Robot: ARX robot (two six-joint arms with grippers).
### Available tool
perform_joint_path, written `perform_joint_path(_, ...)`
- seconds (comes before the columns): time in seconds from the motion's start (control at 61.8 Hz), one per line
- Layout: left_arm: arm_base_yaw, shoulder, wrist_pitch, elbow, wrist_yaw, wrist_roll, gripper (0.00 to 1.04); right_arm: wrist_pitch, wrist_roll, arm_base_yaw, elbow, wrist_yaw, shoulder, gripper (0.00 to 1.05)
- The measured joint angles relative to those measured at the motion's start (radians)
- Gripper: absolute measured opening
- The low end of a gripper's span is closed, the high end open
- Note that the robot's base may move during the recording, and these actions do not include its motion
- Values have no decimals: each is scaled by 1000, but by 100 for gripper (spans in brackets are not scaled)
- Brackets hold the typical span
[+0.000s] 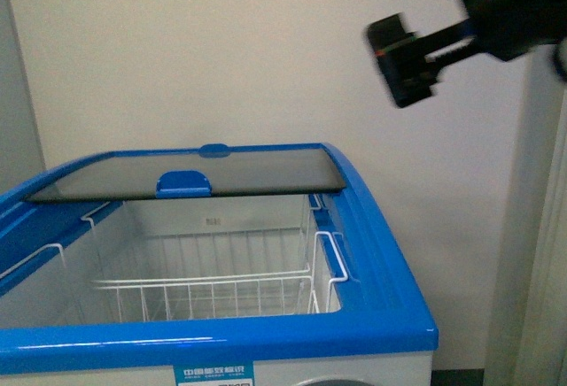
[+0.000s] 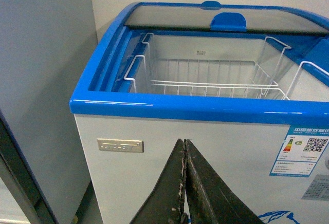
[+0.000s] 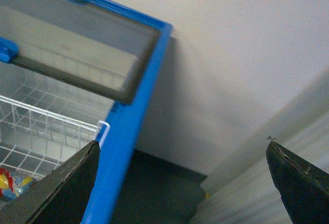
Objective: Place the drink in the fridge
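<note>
The fridge [image 1: 381,227] is a white chest cooler with a blue top rim. Its glass lid [image 1: 248,173] is slid back, so the front is open over a white wire basket [image 1: 204,284]. My left gripper [image 2: 185,141] is shut and empty, low in front of the fridge's white front wall [image 2: 128,183]. My right gripper [image 1: 403,58] is open and empty, high above the fridge's back right corner; in the right wrist view [image 3: 182,142] it hangs over the blue rim [image 3: 133,111] and the floor. A small red and yellow thing [image 3: 4,179] lies inside the fridge; I cannot tell whether it is the drink.
A grey cabinet [image 2: 41,80] stands close on the fridge's left side. A pale wall runs behind the fridge. A light grey panel [image 1: 540,227] stands at the right, with dark floor [image 3: 154,193] between it and the fridge.
</note>
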Motion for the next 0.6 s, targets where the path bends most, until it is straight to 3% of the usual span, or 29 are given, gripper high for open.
perform_joint_path(0.162,0,0,0,0,0,0,3,-149,156,-111,-239,5,-350,97)
perform_joint_path(0.388,0,0,0,0,0,0,3,-372,203,-263,-519,-121,-895,97)
perform_joint_path(0.453,0,0,0,0,0,0,3,-332,219,-324,-595,-172,-1040,96)
perform_joint_path(0.599,0,0,0,0,1,0,3,-208,261,-321,-743,-262,-1168,75)
